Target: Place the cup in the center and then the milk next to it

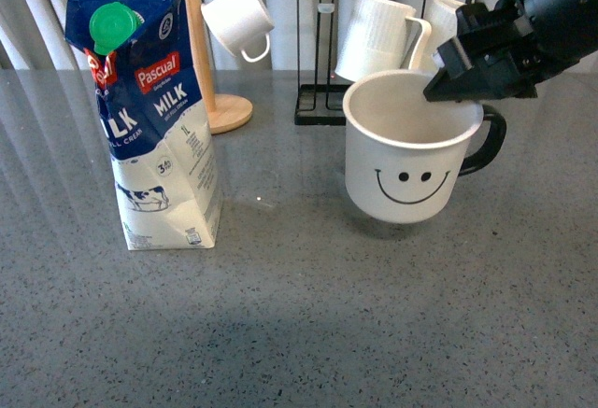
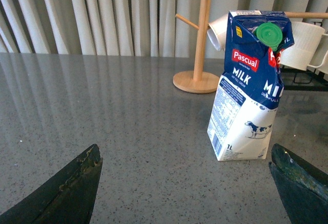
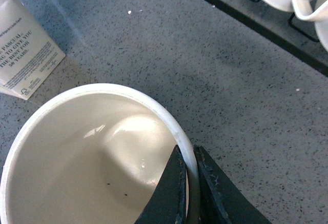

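Observation:
The cup [image 1: 404, 161], a wide white mug with a black smiley face and black handle, is right of centre, tilted, held just above the grey table [image 1: 299, 333]. My right gripper [image 1: 447, 86] is shut on its rim near the handle; in the right wrist view the jaws [image 3: 189, 183] pinch the cup's wall [image 3: 92, 157]. The milk [image 1: 149, 114], a tall blue-and-white Pascual carton with a green cap, stands upright at the left. It also shows in the left wrist view [image 2: 251, 85], ahead of my open, empty left gripper [image 2: 184, 183].
A wooden mug tree [image 1: 201, 44] with a small white cup [image 1: 238, 21] stands behind the carton. A black rack [image 1: 374, 53] with ribbed white mugs [image 1: 378, 39] stands behind the cup. Curtains hang at the back.

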Available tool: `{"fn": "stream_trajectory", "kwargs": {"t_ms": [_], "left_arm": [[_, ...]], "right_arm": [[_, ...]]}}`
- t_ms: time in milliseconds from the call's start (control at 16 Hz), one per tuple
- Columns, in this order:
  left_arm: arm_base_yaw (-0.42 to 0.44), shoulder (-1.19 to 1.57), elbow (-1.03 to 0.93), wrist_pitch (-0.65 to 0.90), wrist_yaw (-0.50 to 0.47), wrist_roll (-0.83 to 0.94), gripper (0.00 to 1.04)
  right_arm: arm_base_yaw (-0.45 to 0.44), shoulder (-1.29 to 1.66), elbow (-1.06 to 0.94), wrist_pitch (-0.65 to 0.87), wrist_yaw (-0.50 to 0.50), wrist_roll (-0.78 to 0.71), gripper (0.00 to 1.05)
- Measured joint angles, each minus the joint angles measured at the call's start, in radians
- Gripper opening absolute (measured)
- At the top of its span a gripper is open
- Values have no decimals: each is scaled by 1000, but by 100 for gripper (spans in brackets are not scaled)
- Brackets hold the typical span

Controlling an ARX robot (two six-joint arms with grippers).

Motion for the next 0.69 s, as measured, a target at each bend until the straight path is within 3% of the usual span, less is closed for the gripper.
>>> {"fn": "stream_trajectory", "kwargs": {"t_ms": [688], "left_arm": [[0, 0, 0, 0, 0, 0, 98]], "right_arm": [[23, 100, 39, -12, 2, -30, 4]]}}
